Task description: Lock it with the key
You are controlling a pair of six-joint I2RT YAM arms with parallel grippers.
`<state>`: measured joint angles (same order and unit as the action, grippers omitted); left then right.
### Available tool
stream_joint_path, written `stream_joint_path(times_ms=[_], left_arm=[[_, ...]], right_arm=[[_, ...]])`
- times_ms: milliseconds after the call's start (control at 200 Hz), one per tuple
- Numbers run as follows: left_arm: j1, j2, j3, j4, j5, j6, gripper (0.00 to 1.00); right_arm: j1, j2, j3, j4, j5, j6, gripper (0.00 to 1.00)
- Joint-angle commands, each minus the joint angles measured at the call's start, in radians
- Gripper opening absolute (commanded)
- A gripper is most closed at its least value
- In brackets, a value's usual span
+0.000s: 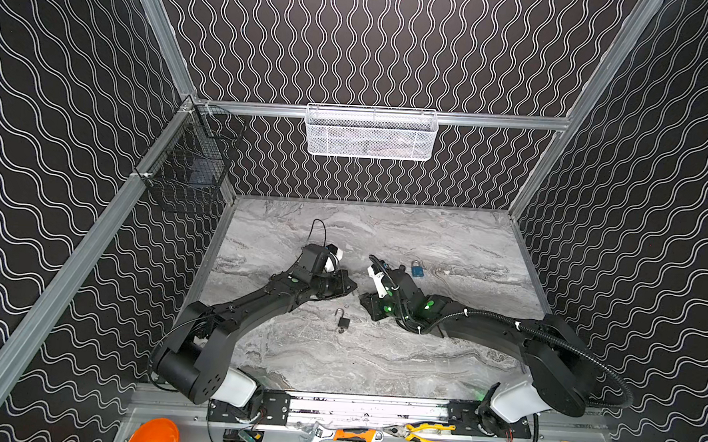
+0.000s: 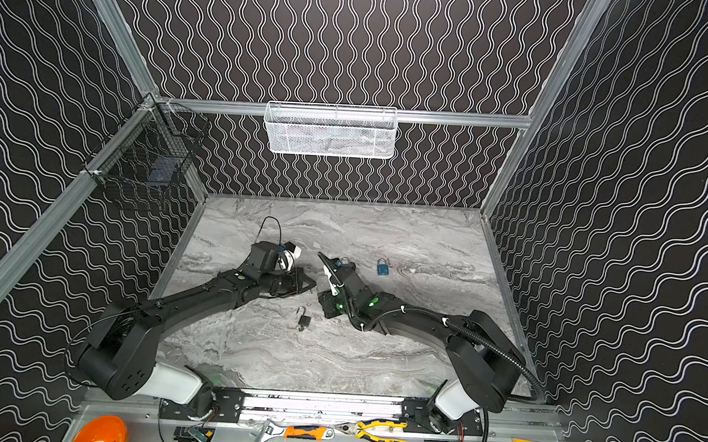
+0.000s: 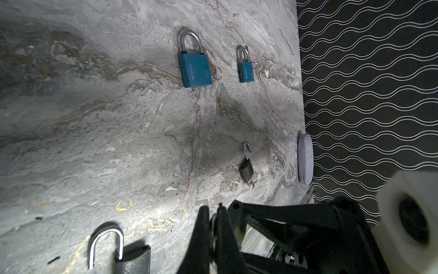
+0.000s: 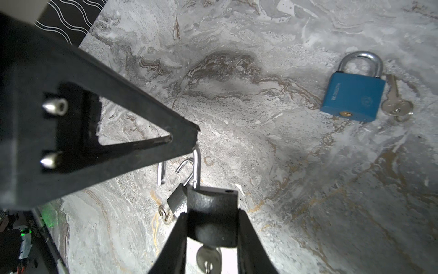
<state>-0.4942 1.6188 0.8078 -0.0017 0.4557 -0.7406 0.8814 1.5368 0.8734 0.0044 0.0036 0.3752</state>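
Note:
My right gripper (image 4: 212, 214) is shut on the body of a dark grey padlock (image 4: 212, 201), held above the marble table (image 1: 378, 356). Its silver shackle (image 4: 196, 166) stands open, and a key (image 4: 208, 259) sticks out of its underside. In the left wrist view the same padlock (image 3: 132, 259) is mostly hidden behind the fingers. My left gripper (image 3: 214, 213) (image 1: 353, 287) is shut, with nothing clearly between its fingers. It sits beside the shackle, and one finger (image 4: 142, 128) hides the shackle's top, so contact is unclear.
A small dark padlock (image 1: 343, 321) lies open on the table under the grippers. Two blue padlocks (image 3: 195, 68) (image 3: 246, 71) lie beyond, one with a loose key (image 4: 397, 104). A white basket (image 1: 370, 133) and a black basket (image 1: 188, 167) hang on the walls. Pliers (image 1: 430, 434) rest on the front rail.

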Motion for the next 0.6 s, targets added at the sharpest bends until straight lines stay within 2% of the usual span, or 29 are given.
stream_joint_path(times_ms=[0, 95, 245, 440, 596], left_arm=[[-0.001, 0.003, 0.011, -0.002, -0.012, 0.022, 0.00], [-0.001, -0.008, 0.015, -0.002, -0.010, 0.011, 0.00], [-0.001, -0.038, 0.007, 0.009, -0.013, -0.007, 0.00], [-0.001, -0.058, 0.011, 0.015, -0.009, -0.032, 0.00], [-0.001, -0.080, 0.001, 0.062, -0.012, -0.066, 0.00]], right_arm=[[0.001, -0.021, -0.005, 0.034, 0.011, 0.012, 0.34], [0.001, -0.031, -0.012, 0.031, 0.015, 0.018, 0.38], [-0.001, -0.057, -0.019, 0.011, 0.022, 0.034, 0.52], [-0.013, -0.136, -0.073, 0.014, 0.020, 0.091, 0.61], [-0.040, -0.229, -0.150, 0.065, -0.041, 0.168, 0.62]])
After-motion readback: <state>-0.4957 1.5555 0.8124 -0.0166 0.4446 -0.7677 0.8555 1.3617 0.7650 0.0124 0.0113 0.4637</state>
